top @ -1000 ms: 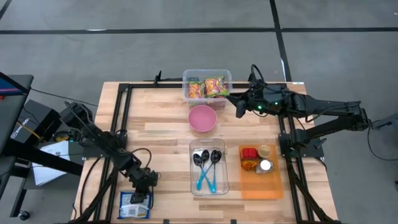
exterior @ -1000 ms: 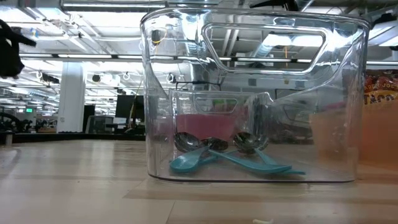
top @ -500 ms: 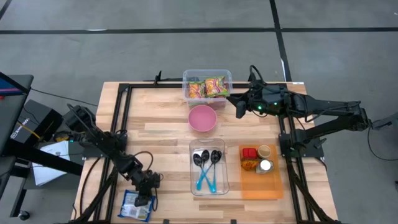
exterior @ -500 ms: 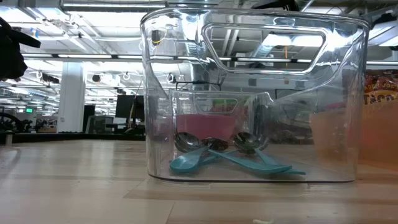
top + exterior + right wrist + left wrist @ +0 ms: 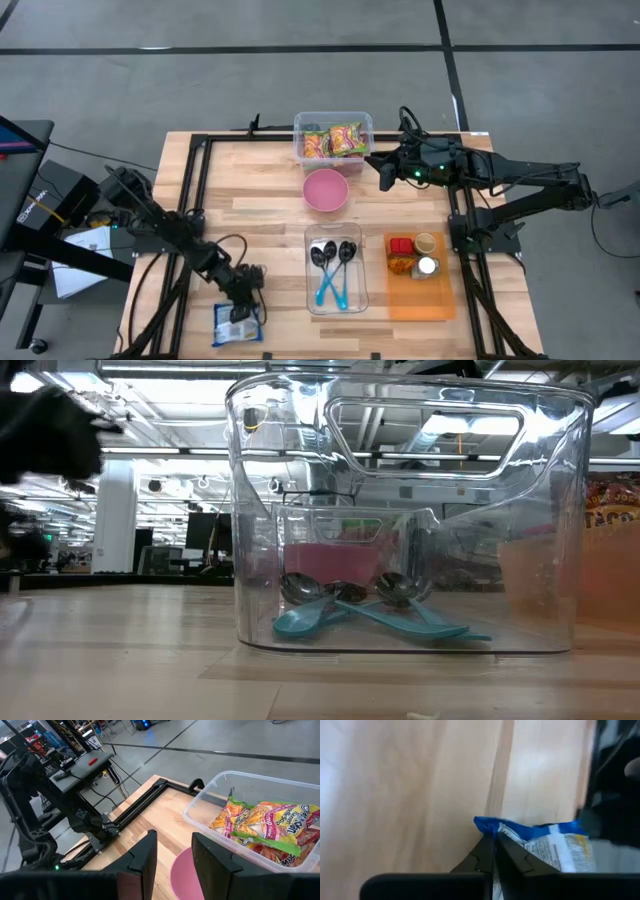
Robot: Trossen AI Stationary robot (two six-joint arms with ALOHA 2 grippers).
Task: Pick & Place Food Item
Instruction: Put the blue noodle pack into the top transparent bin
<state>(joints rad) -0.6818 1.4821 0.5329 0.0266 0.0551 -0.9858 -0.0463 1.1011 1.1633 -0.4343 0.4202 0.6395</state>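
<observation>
A blue and white snack packet (image 5: 237, 325) is at the table's near left, by the near edge. My left gripper (image 5: 243, 302) is shut on it; the left wrist view shows the packet (image 5: 555, 847) spreading out past the closed fingers. My right gripper (image 5: 383, 172) is open and empty at the far side, just right of the pink bowl (image 5: 325, 189) and the clear bin (image 5: 298, 150) of colourful snack packets (image 5: 270, 825). In the right wrist view its fingers (image 5: 175, 860) stand apart above the bowl's rim. My left gripper pinches the packet's blue sealed edge (image 5: 487, 826) between its two fingers. The fingers slant down toward the table's near edge. The packet reaches from the fingertips toward the near edge; I cannot tell whether its far part rests on the table.
A clear bin (image 5: 310, 300) with three teal-handled spoons (image 5: 370, 615) stands at the middle near side. An orange tray (image 5: 420, 300) with small jars is to its right. Black rails (image 5: 195, 190) frame the table's left and right sides.
My left gripper has gone a little to the right and has shut on the packet. The packet has come along with it, shifted right and turned about, so it now shows narrower from above. My right arm has kept still.
</observation>
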